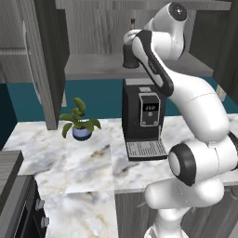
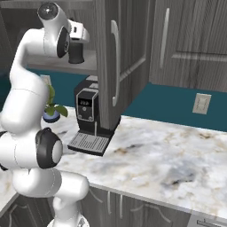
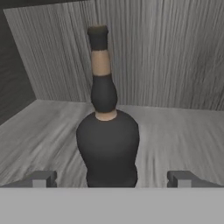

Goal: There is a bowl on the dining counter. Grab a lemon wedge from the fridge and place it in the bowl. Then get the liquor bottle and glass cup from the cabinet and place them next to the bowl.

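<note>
Gripper [image 3: 112, 178] sits inside the open upper cabinet [image 1: 97, 65], jaws spread wide with the liquor bottle [image 3: 107, 144] standing upright between the fingertips [image 3: 41, 178], not touching either. Bottle rests on the cabinet shelf near the front edge, shelf around it bare. Cabinet door [image 2: 111, 62] hangs open beside the arm. Below on the marble counter [image 1: 69, 162]: a black coffee machine [image 1: 143, 118] directly under the hand, a small potted plant [image 1: 80, 122] to its left.

The glossy white, rounded robot arm [image 1: 195, 107] is showing dark grey discs at its joints, a black band along 1 link, and 2 small grey square fingertips [image 3: 41, 178].
</note>
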